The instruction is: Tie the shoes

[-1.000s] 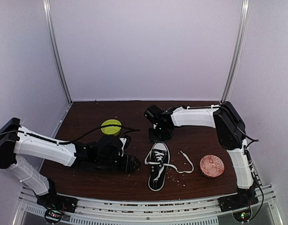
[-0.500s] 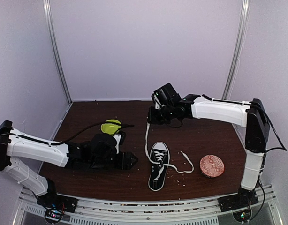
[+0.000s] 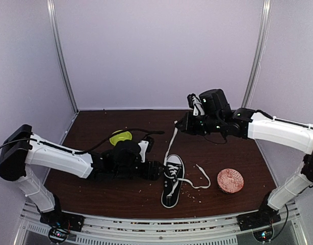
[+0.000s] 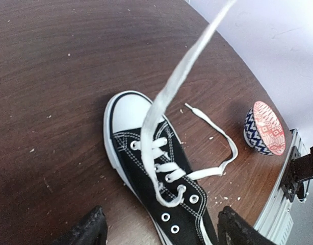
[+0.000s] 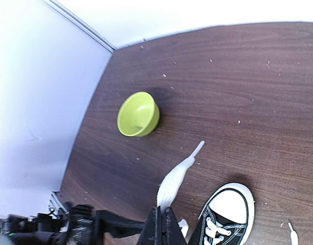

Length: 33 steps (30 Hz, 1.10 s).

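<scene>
Sneaker (image 3: 171,188): lower centre of the top view, flat on the table.
Right gripper (image 5: 162,225): pinched on one white lace (image 3: 170,145), which runs taut.
Left gripper (image 3: 157,170): fingers wide apart, empty, beside the sneaker.
Technique: hold tension gently; the left gripper takes the loose lace (image 3: 200,179).

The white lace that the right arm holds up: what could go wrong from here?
1. The white lace runs taut from the sneaker up to the right fingers. The left fingers are open near the sneaker and grip nothing. More pull may drag or tip the sneaker.
2. More pull may also draw lace through the eyelets and shorten the loose end lying beside the sneaker.
</scene>
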{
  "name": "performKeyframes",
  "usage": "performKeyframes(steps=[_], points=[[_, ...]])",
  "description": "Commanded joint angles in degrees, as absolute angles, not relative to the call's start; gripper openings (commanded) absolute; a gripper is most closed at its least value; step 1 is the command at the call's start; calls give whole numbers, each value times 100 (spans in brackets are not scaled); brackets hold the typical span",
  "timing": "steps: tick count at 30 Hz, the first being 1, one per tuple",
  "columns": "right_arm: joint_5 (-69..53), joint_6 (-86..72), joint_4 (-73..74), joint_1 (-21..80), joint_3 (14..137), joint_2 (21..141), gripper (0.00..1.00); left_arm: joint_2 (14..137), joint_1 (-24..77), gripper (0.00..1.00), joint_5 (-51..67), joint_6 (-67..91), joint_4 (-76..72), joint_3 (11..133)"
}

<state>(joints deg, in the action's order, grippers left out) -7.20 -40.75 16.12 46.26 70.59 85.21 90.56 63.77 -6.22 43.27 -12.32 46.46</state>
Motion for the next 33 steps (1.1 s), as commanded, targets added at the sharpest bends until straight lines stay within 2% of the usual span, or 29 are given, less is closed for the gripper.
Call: performKeyframes(steps=[1, 6, 13, 18, 22, 29, 33], points=[[-510, -4251, 1435, 4658, 6629, 7998, 0, 9418, 6266, 77, -251, 4072, -1774, 5038], [-465, -4306, 1448, 4658, 6317, 7647, 0, 9728, 6227, 75, -146, 3926, -1770, 5339], [-482, -4389, 1444, 4660, 6172, 7444, 0, 10091, 6175, 57, -30, 3822, -1630, 5693], [-479, -4432, 1444, 4661, 6139, 7270, 0, 10218, 6168, 49, -130, 3802, -1422, 5874], [-468, -4438, 1475, 4671, 6143, 7129, 0, 10303, 6170, 47, -167, 3819, -1282, 5993], [-452, -4440, 1541, 4669, 6080, 7066, 0, 10336, 6170, 24, 211, 3650, -1665, 6008], [-412, -4439, 1549, 4672, 6061, 7141, 0, 10303, 6170, 0, 299, 3622, -1869, 5932]])
